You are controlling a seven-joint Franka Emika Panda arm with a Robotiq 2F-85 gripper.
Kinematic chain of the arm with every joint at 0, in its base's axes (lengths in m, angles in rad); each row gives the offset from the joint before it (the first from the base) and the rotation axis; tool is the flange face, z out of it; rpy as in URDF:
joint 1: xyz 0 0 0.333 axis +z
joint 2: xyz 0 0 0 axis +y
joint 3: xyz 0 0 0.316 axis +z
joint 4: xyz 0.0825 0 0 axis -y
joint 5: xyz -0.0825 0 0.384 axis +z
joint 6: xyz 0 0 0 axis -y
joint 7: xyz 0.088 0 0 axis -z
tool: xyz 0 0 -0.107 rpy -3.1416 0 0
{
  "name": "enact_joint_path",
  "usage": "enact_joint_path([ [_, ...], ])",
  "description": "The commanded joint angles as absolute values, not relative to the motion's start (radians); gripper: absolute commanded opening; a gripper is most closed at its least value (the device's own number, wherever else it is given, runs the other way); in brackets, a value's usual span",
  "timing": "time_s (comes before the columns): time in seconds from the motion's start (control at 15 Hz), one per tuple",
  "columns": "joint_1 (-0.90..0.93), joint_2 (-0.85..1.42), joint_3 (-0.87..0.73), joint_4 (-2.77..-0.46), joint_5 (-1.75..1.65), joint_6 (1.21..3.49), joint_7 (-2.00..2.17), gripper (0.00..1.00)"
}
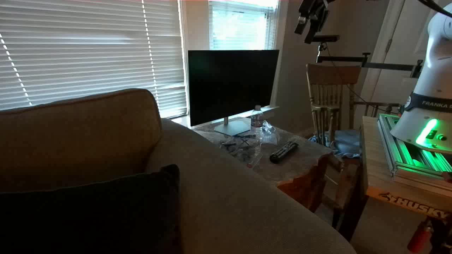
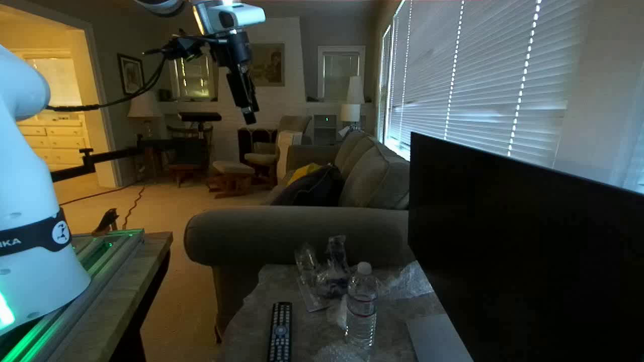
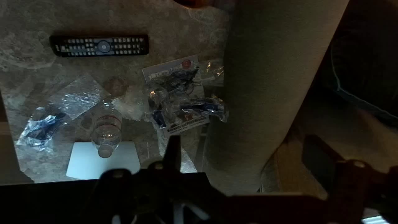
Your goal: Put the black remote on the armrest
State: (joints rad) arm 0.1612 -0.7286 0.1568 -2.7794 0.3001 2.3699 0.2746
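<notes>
The black remote [image 1: 284,152] lies flat on a small stone-topped table beside the sofa. It also shows in an exterior view [image 2: 280,332] and at the upper left of the wrist view [image 3: 101,46]. The armrest [image 1: 226,197] is the broad beige sofa arm alongside that table; it also shows in an exterior view [image 2: 302,234] and in the wrist view [image 3: 264,87]. My gripper [image 1: 305,34] is high in the air, well above table and sofa, also seen in an exterior view [image 2: 251,114]. In the wrist view its fingers [image 3: 242,141] are wide apart with nothing between them.
A large black screen [image 1: 233,86] stands on the table's far part. A clear water bottle [image 2: 361,306] and crinkled plastic packages [image 3: 186,102] lie or stand near the remote. A dark cushion [image 1: 91,215] rests on the sofa. A wooden chair [image 1: 332,91] stands behind.
</notes>
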Motion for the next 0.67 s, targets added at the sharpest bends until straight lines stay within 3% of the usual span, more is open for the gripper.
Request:
enact_joint_path([
  [0.0, 0.161, -0.728, 0.156, -2.778, 0.299, 2.367, 0.275, 1.0],
  [0.33, 0.161, -0.726, 0.156, -2.778, 0.299, 2.367, 0.275, 1.0],
  [0.6, 0.082, -0.593, 0.16, -2.735, 0.303, 2.393, 0.384, 1.0],
])
